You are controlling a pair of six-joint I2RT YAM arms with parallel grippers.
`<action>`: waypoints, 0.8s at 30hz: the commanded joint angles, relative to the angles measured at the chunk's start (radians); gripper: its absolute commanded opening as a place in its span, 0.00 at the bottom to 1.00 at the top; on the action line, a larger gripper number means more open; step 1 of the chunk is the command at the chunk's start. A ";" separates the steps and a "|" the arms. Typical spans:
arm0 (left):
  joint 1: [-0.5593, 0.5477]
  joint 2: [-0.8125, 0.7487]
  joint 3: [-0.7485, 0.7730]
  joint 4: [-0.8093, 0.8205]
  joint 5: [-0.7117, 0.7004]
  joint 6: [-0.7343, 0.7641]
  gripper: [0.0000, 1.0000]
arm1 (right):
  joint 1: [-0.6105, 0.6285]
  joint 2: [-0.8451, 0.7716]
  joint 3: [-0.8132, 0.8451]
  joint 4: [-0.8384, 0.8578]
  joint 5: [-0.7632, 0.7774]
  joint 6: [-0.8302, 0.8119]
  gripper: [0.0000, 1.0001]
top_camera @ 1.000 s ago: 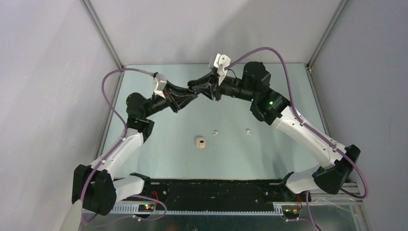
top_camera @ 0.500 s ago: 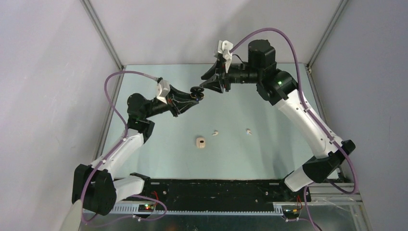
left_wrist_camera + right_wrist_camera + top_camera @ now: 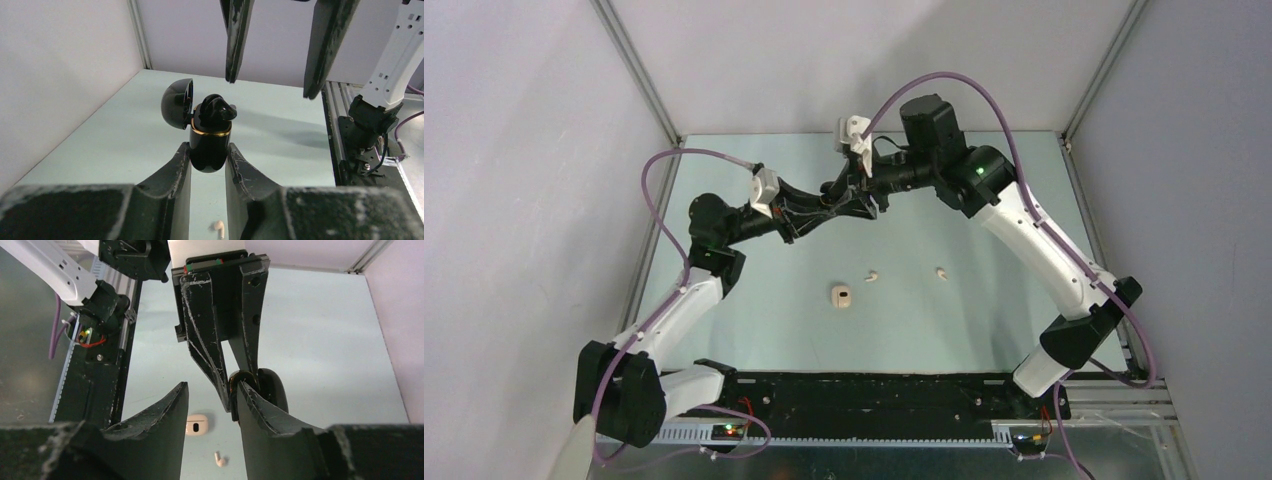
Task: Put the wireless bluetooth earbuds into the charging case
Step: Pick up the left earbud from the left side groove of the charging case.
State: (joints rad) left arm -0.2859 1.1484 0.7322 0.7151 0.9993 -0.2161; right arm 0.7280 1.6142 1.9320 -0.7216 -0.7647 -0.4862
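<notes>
Left fingers (image 3: 180,165) pinch the lower body of the black charging case (image 3: 211,142), holding it upright and off the table (image 3: 984,330). Its lid (image 3: 177,103) is flipped open to one side. A black earbud (image 3: 216,107) sits in the case top, sticking up above the gold rim, not flush. Left gripper (image 3: 207,150) is raised mid-air at the far middle of the table. Right gripper (image 3: 270,85) is partly open, its tips just above the case and earbud with a gap showing, holding nothing. On the table, nearer the bases: a cream case (image 3: 842,296), one cream earbud (image 3: 872,274) close beside it, and another cream earbud (image 3: 941,272) further right, all apart from each other.
</notes>
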 commanded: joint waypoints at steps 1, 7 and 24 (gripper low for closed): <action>0.002 -0.009 -0.003 0.019 0.010 0.032 0.00 | 0.019 0.005 0.049 -0.028 0.063 -0.035 0.46; 0.002 -0.011 -0.005 0.017 0.011 0.032 0.00 | 0.024 0.015 0.047 -0.008 0.096 -0.031 0.48; 0.002 -0.020 -0.007 0.017 0.012 0.032 0.00 | 0.054 0.045 0.048 -0.021 0.134 -0.085 0.42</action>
State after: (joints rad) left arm -0.2859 1.1484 0.7319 0.7067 1.0039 -0.2081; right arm 0.7719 1.6531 1.9381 -0.7433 -0.6472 -0.5404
